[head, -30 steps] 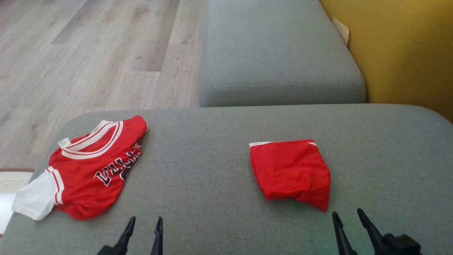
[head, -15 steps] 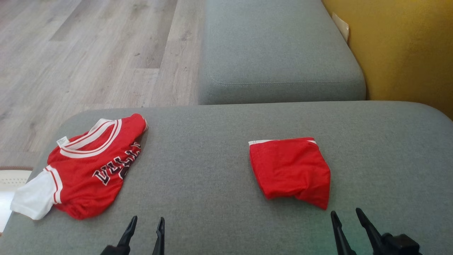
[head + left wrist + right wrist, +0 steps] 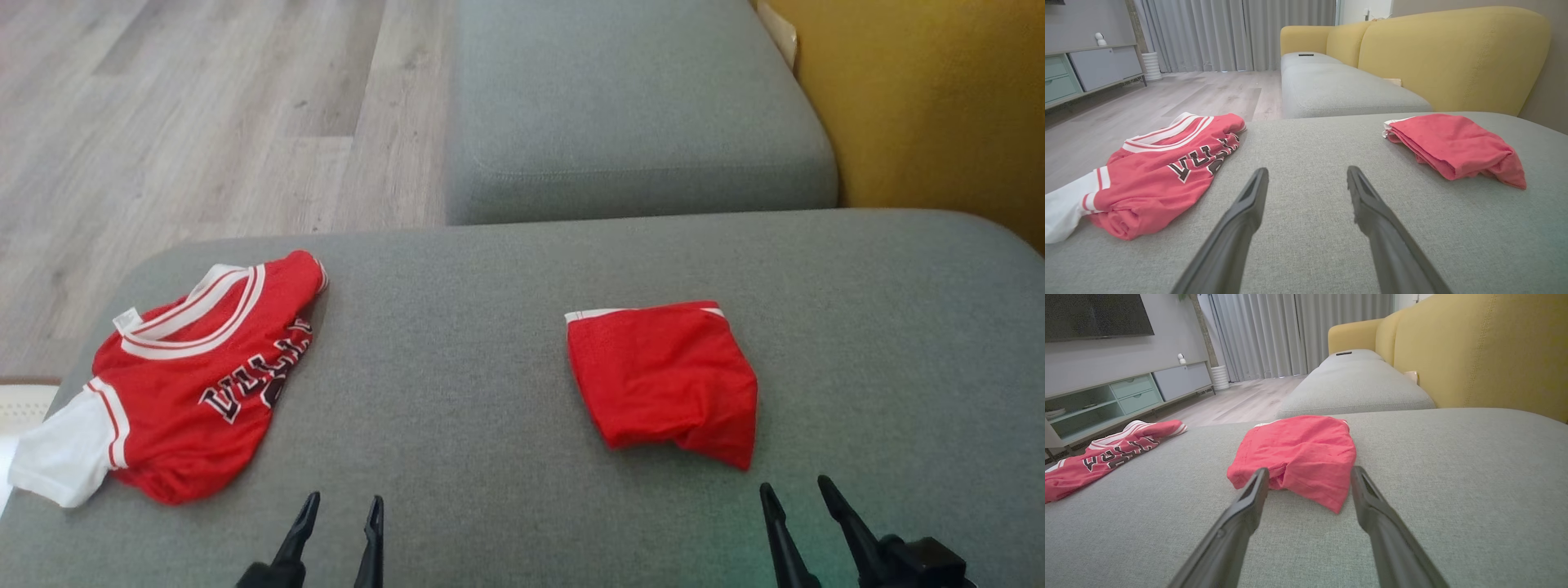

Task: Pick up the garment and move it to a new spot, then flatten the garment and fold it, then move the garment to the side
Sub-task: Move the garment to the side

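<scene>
2 red garments lie on a wide grey sofa cushion. On the robot's left, near the cushion's rounded corner, a red jersey with white trim, a white sleeve and dark lettering lies rumpled, its sleeve reaching the cushion's edge. Well apart on the right, a pair of red shorts lies folded into a small bundle, a white edge along its far side. The left gripper is spread wide and empty, over bare cushion between the 2 garments, nearer the jersey. The right gripper is also spread and empty, its fingertips just short of the shorts' near edge. Beyond lie a 2nd grey cushion, a yellow backrest and a wood floor.
</scene>
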